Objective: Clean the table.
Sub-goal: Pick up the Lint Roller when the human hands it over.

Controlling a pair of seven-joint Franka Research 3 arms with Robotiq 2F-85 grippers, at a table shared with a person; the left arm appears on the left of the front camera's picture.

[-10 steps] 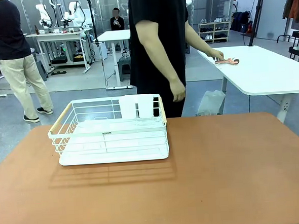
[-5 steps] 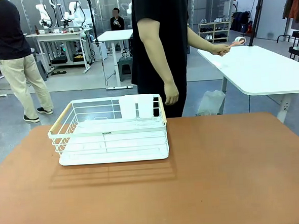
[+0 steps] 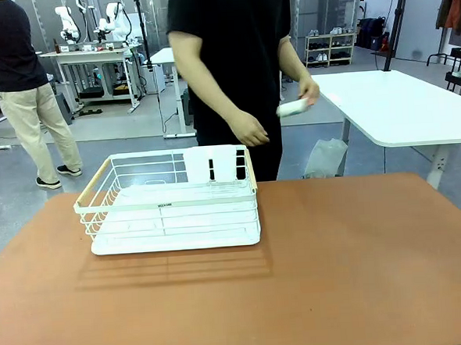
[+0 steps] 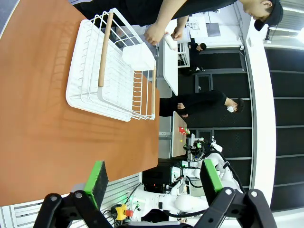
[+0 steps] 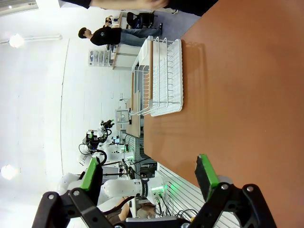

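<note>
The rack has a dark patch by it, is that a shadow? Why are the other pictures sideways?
Front view: yes, the rack casts a soft shadow on the table, toward the camera. Left wrist view: rolled sideways with the wrist. Right wrist view: rolled too, and the left side is washed out bright white.

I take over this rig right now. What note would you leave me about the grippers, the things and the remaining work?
Left gripper: open, empty.
Right gripper: open, empty.
White wire rack stands on the left half of the table.
The person's hand holds a white roller-like item beyond the far edge; the other hand looks empty.
Done: nothing visible.
Left: cleaning seems not yet begun.
</note>
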